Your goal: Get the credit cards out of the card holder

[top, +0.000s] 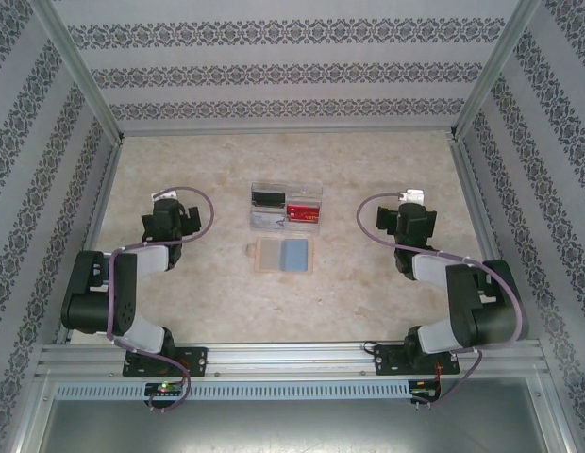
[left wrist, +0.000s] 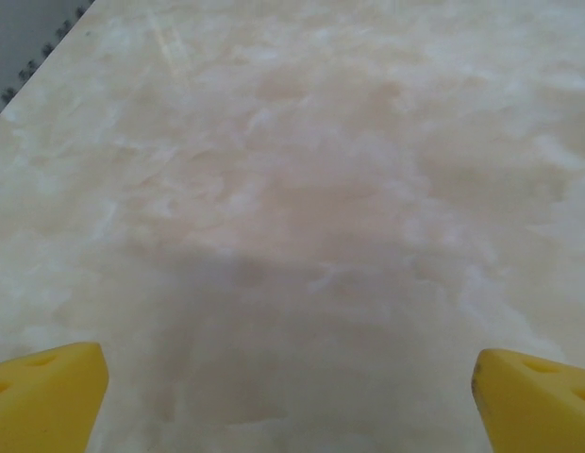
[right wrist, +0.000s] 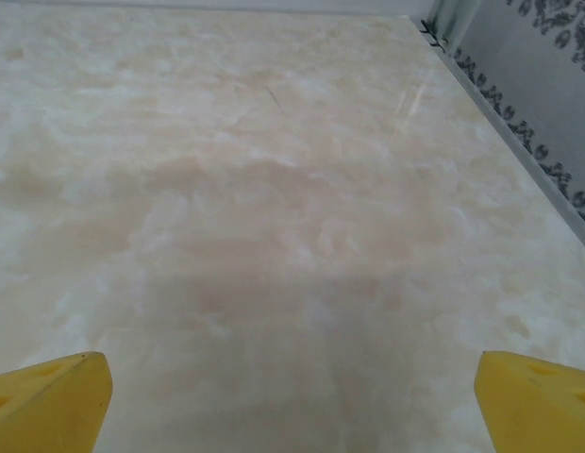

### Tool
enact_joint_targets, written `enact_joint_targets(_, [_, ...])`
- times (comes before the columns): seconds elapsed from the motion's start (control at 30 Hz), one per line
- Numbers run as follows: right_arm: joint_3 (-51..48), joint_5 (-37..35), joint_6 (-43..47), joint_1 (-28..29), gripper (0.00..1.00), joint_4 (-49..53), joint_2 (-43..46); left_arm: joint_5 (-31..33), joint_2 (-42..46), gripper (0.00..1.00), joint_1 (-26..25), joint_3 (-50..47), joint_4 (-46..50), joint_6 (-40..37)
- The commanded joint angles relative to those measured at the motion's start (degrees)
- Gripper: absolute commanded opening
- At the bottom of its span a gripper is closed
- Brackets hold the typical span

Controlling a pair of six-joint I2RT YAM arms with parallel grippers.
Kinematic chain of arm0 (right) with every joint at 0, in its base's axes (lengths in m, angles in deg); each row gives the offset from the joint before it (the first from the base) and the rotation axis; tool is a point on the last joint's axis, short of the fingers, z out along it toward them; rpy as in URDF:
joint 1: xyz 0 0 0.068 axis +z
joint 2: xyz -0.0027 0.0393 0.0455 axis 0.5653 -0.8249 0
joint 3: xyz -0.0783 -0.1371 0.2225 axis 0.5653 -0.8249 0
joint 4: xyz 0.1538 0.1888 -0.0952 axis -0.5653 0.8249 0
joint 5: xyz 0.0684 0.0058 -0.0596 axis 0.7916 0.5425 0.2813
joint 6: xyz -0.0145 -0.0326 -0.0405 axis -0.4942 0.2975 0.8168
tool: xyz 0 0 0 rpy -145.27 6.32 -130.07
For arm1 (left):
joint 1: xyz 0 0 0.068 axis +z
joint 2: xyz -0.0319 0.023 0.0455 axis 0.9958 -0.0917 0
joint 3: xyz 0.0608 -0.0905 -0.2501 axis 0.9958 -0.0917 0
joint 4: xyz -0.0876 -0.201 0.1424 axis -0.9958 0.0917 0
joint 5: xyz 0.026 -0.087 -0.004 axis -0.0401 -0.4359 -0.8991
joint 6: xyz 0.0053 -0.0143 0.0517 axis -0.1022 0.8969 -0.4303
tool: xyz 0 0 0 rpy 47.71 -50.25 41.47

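card holder point(top: 287, 206): middle of the surface, a bit toward the far edge, level between left and right edges
holder axis: long side running left-right, parallel to the far edge; upright, open top facing up
holder material: clear hard plastic, boxy, divided inside, contents visible through walls
inside holder: black card point(top: 266, 198) in left part, red card point(top: 303, 211) in right part; pale grey item at left front, unclear what
cards out: tan card point(top: 264, 256) and blue-grey card point(top: 294, 255) flat on surface just nearward of holder, tan card's long sides running left-right; overlapped, blue-grey card on top
writing: too small to read on any card
left gripper point(left wrist: 292, 401): yellow fingertips point(left wrist: 45, 394) spread wide, nothing between, over bare surface well left of holder
right gripper point(right wrist: 292, 404): yellow fingertips point(right wrist: 47, 401) spread wide, nothing between, well right of holder, near right edge
surface point(top: 368, 283): smooth, beige marble pattern
walls point(top: 292, 71): striped floral print
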Motion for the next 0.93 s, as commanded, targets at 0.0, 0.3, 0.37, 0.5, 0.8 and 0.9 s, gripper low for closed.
enact_joint_targets(0.0, [0.0,6.3,0.2,-2.1,0.98,-6.8,-0.3,-7.1,0.9,1.00,0.5,-3.9,-12.2,-3.3])
enact_joint_targets(0.3, [-3.4,9.1,0.7,-2.6,0.98,-15.6,-2.8,-11.5,-2.6,1.00,0.4,-6.7,-20.2,-5.8])
enact_joint_targets(0.37, [-3.9,9.1,0.8,-2.6,0.98,-17.7,-3.6,-11.6,-2.5,1.00,0.3,-6.7,-20.1,-5.8])
enact_joint_targets(0.5, [-3.7,9.1,0.8,-2.6,0.98,-16.9,-3.3,-12.1,-2.4,1.00,0.3,-6.4,-19.3,-5.9])
enact_joint_targets(0.8, [-3.7,9.1,0.9,-2.6,0.98,-16.6,-3.1,-12.2,-2.4,1.00,0.3,-6.3,-19.3,-6.0])
enact_joint_targets(0.9, [-3.7,9.1,0.9,-2.6,0.98,-16.6,-3.2,-12.2,-2.4,1.00,0.4,-6.4,-19.3,-6.0])
